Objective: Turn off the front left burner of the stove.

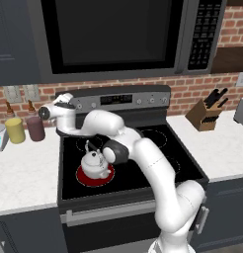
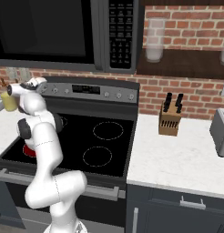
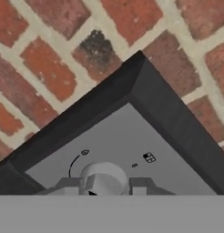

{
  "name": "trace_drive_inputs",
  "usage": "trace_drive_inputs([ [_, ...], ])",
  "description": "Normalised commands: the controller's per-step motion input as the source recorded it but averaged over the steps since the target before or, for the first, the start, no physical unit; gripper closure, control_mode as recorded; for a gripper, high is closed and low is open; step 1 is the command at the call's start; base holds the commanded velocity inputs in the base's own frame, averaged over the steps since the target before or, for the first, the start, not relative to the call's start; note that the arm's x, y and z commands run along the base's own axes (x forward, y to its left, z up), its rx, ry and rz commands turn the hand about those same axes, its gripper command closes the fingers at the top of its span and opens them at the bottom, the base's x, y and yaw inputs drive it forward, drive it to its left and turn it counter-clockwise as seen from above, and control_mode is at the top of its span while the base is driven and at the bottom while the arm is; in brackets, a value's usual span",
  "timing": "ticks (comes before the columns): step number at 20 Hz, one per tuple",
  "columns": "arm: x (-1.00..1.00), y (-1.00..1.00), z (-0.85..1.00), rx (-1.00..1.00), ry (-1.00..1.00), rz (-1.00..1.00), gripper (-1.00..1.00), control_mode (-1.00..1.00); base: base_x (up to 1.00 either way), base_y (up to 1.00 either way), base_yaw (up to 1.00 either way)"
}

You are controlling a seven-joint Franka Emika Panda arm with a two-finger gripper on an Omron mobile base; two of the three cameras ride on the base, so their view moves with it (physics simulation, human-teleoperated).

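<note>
No lettering can be read anywhere; the dial markings around the knob [image 3: 104, 178] and the microwave's [image 1: 113, 34] keypad are too small and blurred to make out. The arm reaches up from the base, bends over the cooktop and stretches to the left end of the stove's [image 1: 128, 148] grey back panel, hand turned toward it. From the hand view, the jaws [image 3: 107, 187] sit close on either side of the round grey knob at the panel's corner, seemingly touching it, though a firm grip cannot be confirmed. The front left burner [image 1: 95, 175] glows red on the black glass nearest the front edge, with a small white kettle [image 1: 95, 163] standing on it; the forearm passes just beside and above the kettle. On the left bench [image 1: 24, 173] stand a yellow jar [image 1: 15, 130] and a maroon jar [image 1: 35, 128]; on the right, a wooden knife block [image 2: 170, 119] near the brick wall.
</note>
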Motion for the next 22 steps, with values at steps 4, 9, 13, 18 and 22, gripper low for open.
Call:
trace_drive_inputs([
  [4,0.0,-0.4,0.14,0.29,0.01,-0.05,1.0,-1.0,0.0,0.0,0.0],
  [9,0.0,-0.49,0.19,0.36,0.0,-0.07,1.0,-1.0,0.0,0.0,0.0],
  [13,0.0,-0.51,0.22,0.39,0.0,-0.09,1.0,-1.0,0.0,0.0,0.0],
  [18,0.0,-0.48,0.21,0.42,0.0,-0.1,1.0,-1.0,0.0,0.0,0.0],
  [22,0.0,-0.51,0.27,0.45,0.0,-0.1,1.0,-1.0,0.0,0.0,0.0],
])
